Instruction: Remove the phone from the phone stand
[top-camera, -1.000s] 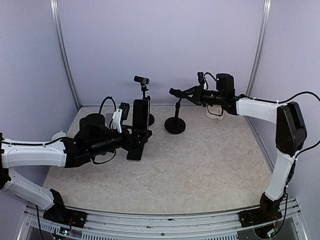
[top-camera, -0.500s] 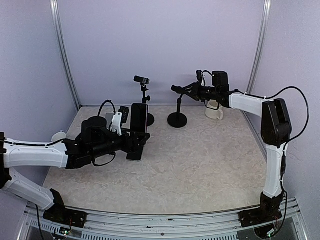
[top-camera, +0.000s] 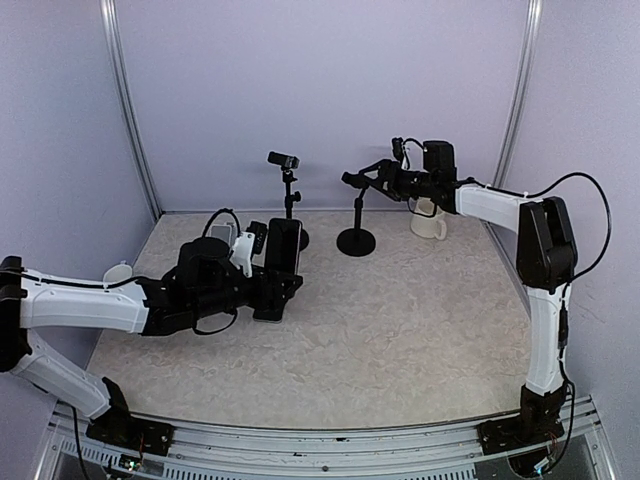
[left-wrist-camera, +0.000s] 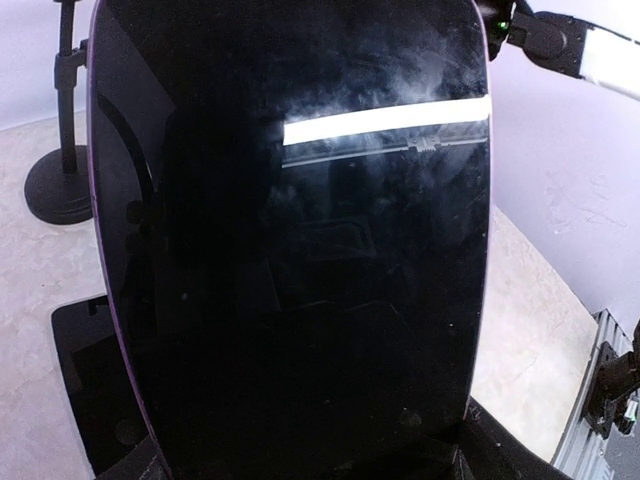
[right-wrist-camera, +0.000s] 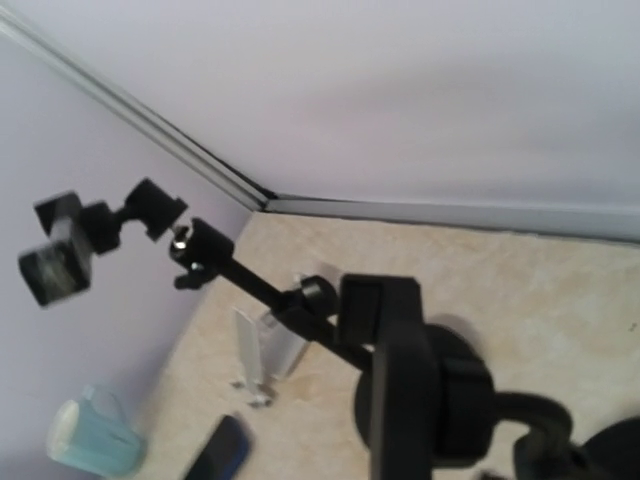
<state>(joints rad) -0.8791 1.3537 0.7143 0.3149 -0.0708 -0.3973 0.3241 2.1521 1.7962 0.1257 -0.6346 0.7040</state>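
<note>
1. The left end effector (top-camera: 279, 287) is clamped on the lower part of the phone (top-camera: 284, 245). It holds the phone upright, and the dark screen fills almost the whole left wrist view.
2. The phone is toward the left-centre of the surface (top-camera: 400, 330), well apart from the phone stand (top-camera: 356, 240). The stand is a black pole on a round base, further back and to the right.
3. The right end effector (top-camera: 352, 179) reaches in from the right and hovers at the top of the stand's pole. Its fingers are spread, not pinched on the pole.
4. A small camera (top-camera: 284, 160) on its own thin tripod stands just behind the phone.
5. A white mug (top-camera: 428, 224) stands near the back right, behind the right arm. A pale cup (top-camera: 118, 270) stands by the left wall.
</note>
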